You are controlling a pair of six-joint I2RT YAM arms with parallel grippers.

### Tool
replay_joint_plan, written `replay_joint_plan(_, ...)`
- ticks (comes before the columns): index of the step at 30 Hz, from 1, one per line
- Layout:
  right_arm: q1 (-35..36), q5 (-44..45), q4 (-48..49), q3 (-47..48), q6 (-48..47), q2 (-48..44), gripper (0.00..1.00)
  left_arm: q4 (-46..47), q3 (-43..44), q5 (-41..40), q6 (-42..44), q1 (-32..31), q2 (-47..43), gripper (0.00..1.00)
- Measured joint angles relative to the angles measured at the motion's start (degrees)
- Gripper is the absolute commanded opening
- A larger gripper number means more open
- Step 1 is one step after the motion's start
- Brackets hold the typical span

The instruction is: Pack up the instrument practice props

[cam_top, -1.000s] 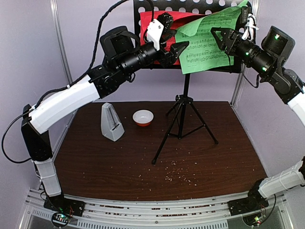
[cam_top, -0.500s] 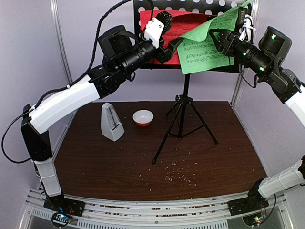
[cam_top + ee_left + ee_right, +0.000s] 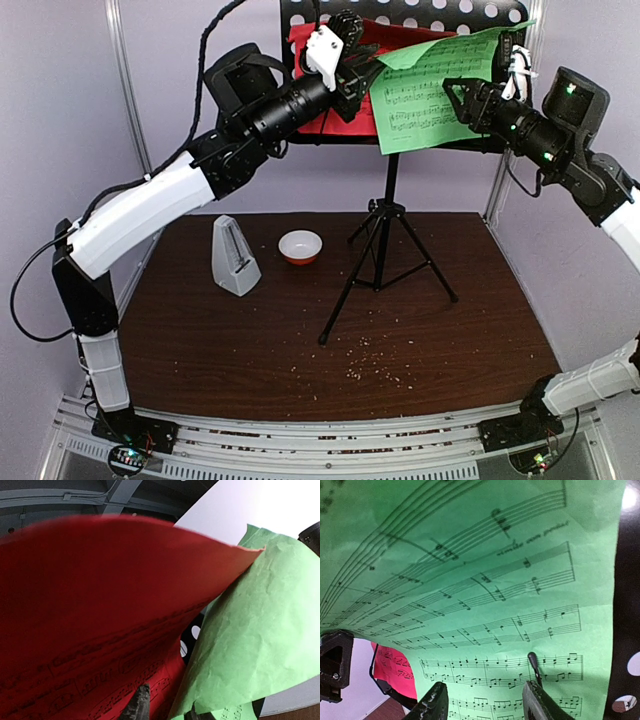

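Green paper sheet-music page point(image 3: 440, 90): bright green, black printed staves and notes. Red paper sheet-music page point(image 3: 90, 605): deep red, black notation. Black metal music-stand desk point(image 3: 624, 620): round-hole perforation. Pyramid metronome point(image 3: 235, 257): pale grey-white. Small bowl point(image 3: 300, 246): white inside, orange outside. Tabletop point(image 3: 250, 340): dark brown, pale specks.

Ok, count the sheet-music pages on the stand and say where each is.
2. The red page lies on the left of the desk, the green page on its right, overlapping it; others may hide behind.

White pyramid metronome point(image 3: 235, 258) upright, well left of the black tripod music stand point(image 3: 386, 232); its perforated desk bears a curling red page point(image 3: 90, 610) left, green page point(image 3: 436, 92) right.
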Motion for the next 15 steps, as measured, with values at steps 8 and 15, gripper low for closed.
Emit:
replay_joint_plan(8, 0.0, 3.52, -1.86, -0.79, -1.73, -2.23, 0.52, 0.98, 0.72, 4.46, -0.13, 0.0, 1.99, 0.21)
replay_joint_plan(15, 0.0, 8.44, -2.56, -1.51, -4.85, -1.27, 0.49, 1.68, 1.33, 6.97, -0.74, 0.0, 2.6, 0.0)
